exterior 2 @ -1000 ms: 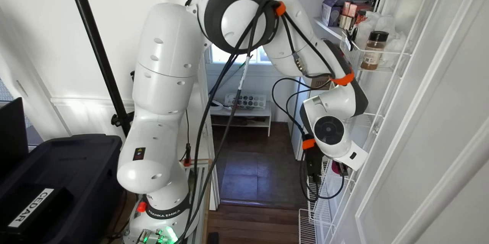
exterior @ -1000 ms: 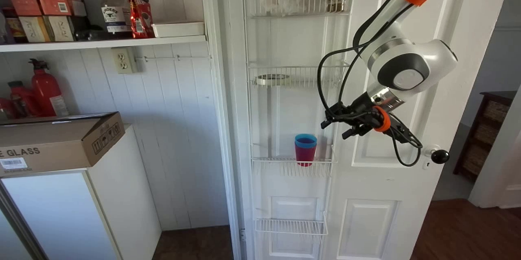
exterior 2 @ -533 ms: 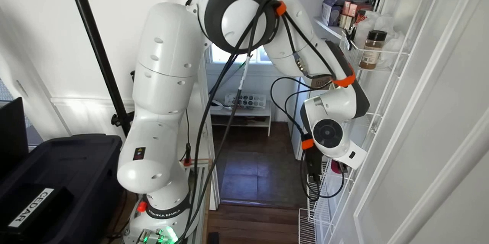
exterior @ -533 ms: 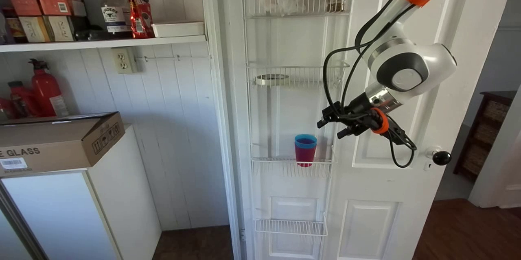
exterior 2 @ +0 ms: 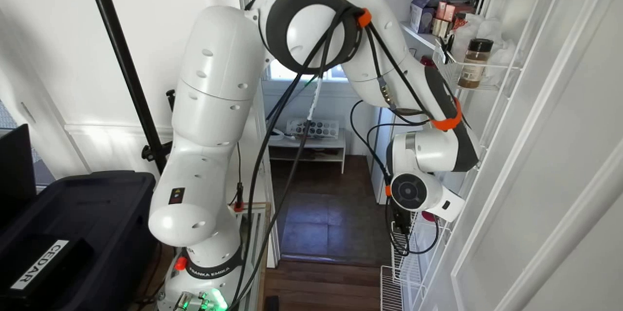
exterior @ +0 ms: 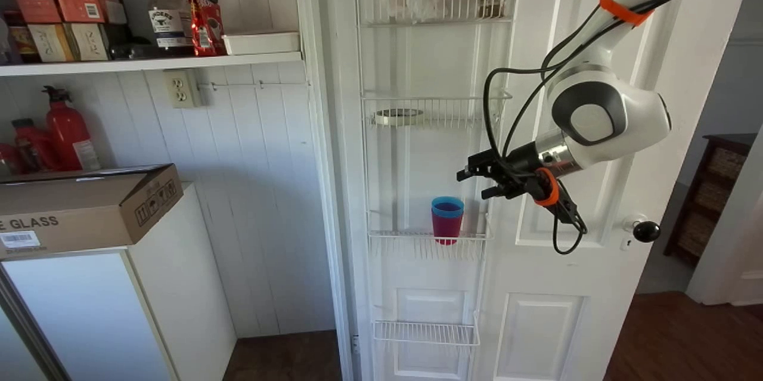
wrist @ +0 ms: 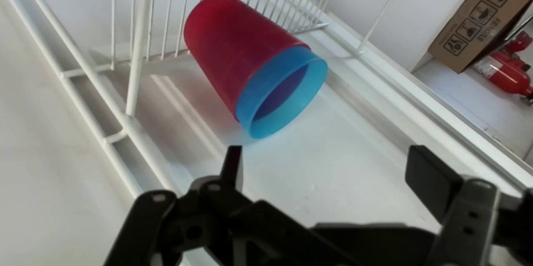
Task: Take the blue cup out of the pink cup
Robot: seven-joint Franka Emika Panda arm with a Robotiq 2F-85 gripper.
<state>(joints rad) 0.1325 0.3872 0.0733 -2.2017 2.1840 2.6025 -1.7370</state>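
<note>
The blue cup is nested inside the pink cup, with only its light-blue rim band showing above the pink. Both stand upright on a white wire shelf on the door. In the wrist view the blue cup and the pink cup appear tilted, with the blue opening facing my gripper. My gripper is open and empty, above and to the right of the cups in that exterior view. In the wrist view my gripper has its fingers wide apart, short of the cups and touching neither.
A wire door rack has shelves above and below the cups. A tape-like ring lies on the shelf above. A spice jar stands higher up. The white door with a black knob is behind my arm.
My gripper has moved left and slightly up in an exterior view, closer to the cups, and its wrist has tilted. The fingers stay open. The cups have not moved.
</note>
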